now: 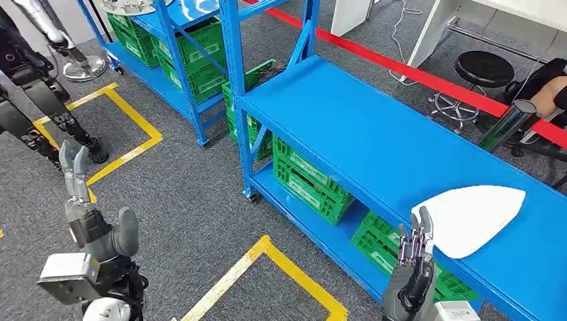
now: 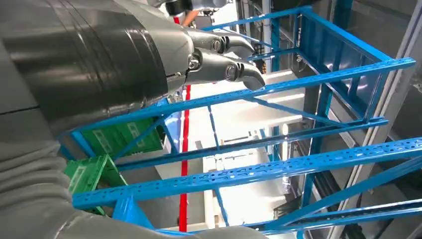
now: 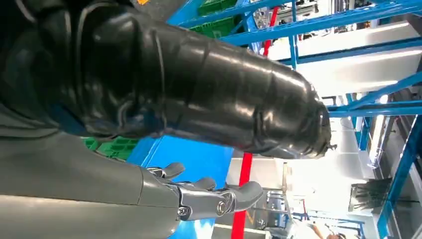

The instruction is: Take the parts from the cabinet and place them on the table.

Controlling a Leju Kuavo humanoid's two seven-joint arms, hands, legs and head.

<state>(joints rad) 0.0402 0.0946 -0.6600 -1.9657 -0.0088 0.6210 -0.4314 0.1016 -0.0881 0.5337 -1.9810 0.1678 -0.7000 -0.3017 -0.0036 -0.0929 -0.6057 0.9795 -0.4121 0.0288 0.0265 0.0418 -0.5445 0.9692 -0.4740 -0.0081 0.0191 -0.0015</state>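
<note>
Nearest in the head view, the right robot hand rises at the front edge of the blue tabletop, fingers straight, close together and holding nothing; its fingertips stand just beside the near end of the white part. In the right wrist view the same hand's fingers are extended and bare. The left robot hand is raised over the grey carpet, well apart from the tabletop, fingers pointing up and slightly spread, thumb out to the side, empty. The left wrist view shows its fingers lightly curled in front of blue rack beams, gripping nothing.

The white part lies flat on the tabletop near its front edge. It is a smooth, leaf-like panel; its long axis runs roughly across the tabletop's width, the rounded end toward the right robot hand and the tapered tip pointing away to the right.

Under the tabletop, on a lower blue shelf, sit green crates; whether anything is in them cannot be told. Yellow floor tape marks the carpet. Farther off, the blue cabinet carries more green crates on its shelves, contents likewise hidden. A red strip crosses the floor beyond, with a black stool past it.
</note>
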